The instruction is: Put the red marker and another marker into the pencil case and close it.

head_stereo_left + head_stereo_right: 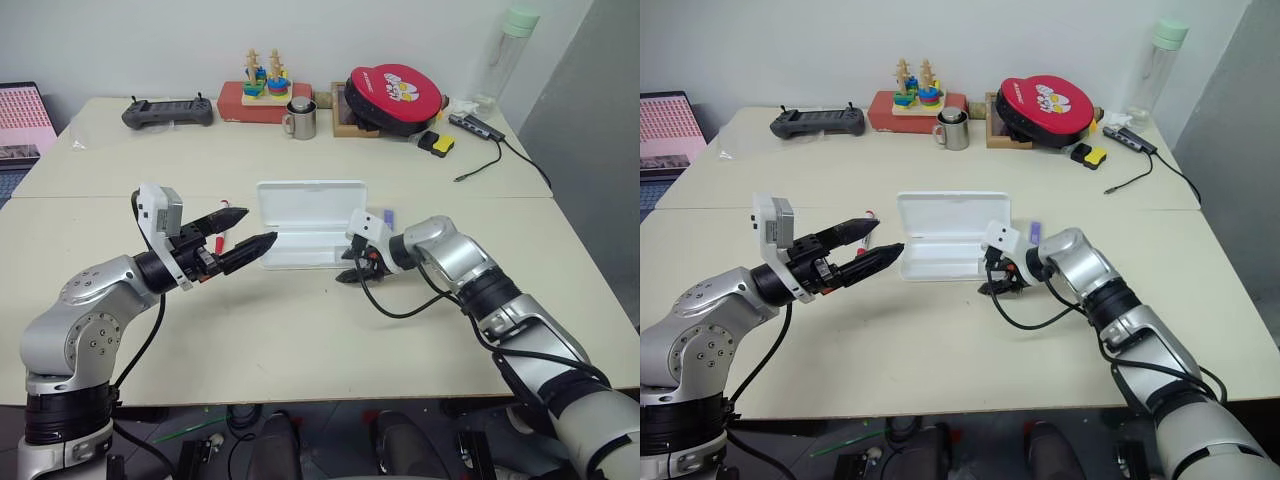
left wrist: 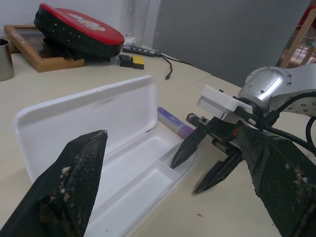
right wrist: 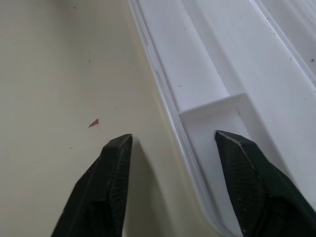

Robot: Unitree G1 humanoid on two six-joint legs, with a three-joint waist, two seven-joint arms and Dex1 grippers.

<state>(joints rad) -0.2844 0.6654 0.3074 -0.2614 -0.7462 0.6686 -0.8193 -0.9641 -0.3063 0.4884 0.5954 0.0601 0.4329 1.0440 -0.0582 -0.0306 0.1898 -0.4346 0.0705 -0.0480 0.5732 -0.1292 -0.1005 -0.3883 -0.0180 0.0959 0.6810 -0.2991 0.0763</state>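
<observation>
Pencil case lies open mid-table, long axis across, empty. Purple marker rests just past its right end; red marker beyond its left end. Right gripper, jaws apart, straddles the case's right front rim. Left gripper hovers spread, empty.

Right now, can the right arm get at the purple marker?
Probably yes. The purple marker lies on the table right beside the open pencil case, just behind the right gripper. Its fingers straddle the case's near wall, holding nothing, so it must first pull back.
</observation>
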